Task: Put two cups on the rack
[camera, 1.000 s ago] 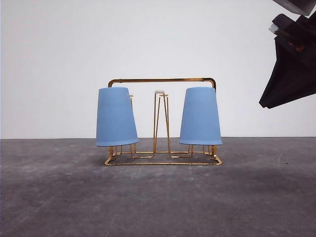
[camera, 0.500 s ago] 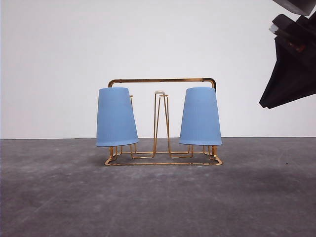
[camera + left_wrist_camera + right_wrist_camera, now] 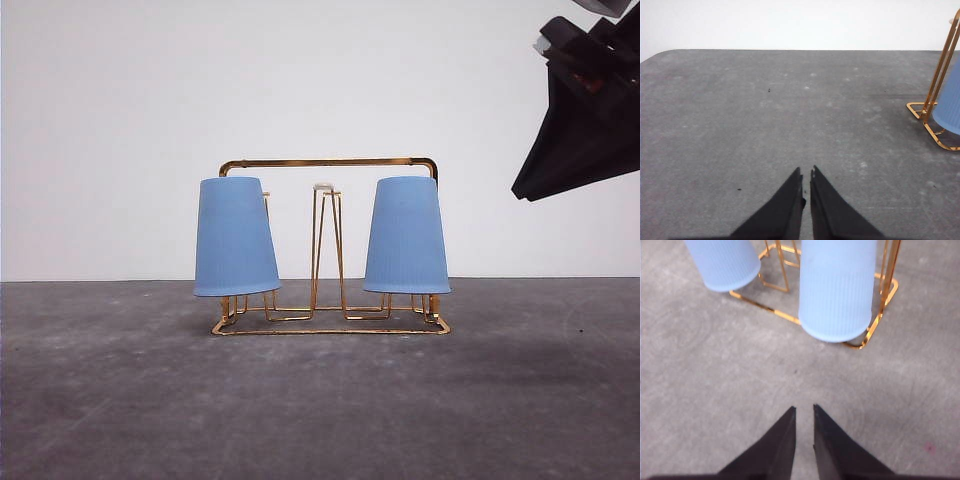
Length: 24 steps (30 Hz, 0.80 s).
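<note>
Now my right arm has shifted: in the front view its dark bulk sits in the upper right corner of the frame, a touch higher and further left than half a second ago, while nothing on the table has moved. Both cups are where they were. The left cup (image 3: 235,237) hangs mouth-down over a prong at the left end of the rack (image 3: 330,162), tilted slightly, and the right cup (image 3: 406,236) hangs mouth-down at the right end, more nearly upright. Between them the middle prong with its white tip stands bare.

From my right wrist, the right gripper (image 3: 804,412) has its jaws drawn close, a thin slit between the tips and nothing in them, hovering over bare grey table (image 3: 715,390) with the nearer cup (image 3: 836,290) and the rack's base wire up ahead, well apart from my fingers. My left gripper (image 3: 806,175) is likewise nearly closed and empty, over open table, with a corner of the rack and a sliver of blue cup at the right edge of that picture.

I judge the placing done: two cups seated, both hands free. The small drift of my right arm reads as pulling clear, so all that remains is to keep away from the rack's handle.
</note>
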Tool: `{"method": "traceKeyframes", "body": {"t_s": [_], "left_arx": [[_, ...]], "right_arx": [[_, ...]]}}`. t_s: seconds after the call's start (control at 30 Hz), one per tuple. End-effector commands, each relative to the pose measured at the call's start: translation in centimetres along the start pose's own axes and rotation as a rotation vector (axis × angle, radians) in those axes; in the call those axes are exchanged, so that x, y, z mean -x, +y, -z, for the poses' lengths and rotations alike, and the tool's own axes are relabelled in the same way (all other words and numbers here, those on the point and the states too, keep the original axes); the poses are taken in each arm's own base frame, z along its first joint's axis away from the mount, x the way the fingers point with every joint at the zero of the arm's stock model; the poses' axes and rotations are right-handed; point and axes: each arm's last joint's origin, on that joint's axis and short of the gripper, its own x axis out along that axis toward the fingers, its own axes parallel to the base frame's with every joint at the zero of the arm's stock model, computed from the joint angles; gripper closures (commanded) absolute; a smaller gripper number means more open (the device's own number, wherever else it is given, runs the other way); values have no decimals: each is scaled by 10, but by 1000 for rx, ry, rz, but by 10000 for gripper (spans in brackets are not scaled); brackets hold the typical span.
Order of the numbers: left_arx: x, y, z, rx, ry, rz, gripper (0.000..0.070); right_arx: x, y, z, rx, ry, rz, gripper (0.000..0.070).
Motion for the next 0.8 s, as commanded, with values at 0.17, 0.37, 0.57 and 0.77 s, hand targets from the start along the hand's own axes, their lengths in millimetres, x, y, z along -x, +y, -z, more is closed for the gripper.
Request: {"method": "traceKeyframes", "body": {"t_s": [0.17,0.37,0.57,0.77], "left_arx": [[-1,0,3,-7,-5,0,696],[-1,0,3,-7,-4,0,696],[-1,0,3,-7,-4,0,696],[-1,0,3,-7,-4,0,696]], "right_arx": [[3,1,-8,84,-55,22,639],[32,-10,25,64,-199,127,638],[48,-24,77,-7,-378,290,639],[50,-33,106,-26,-477,385,638]]}}
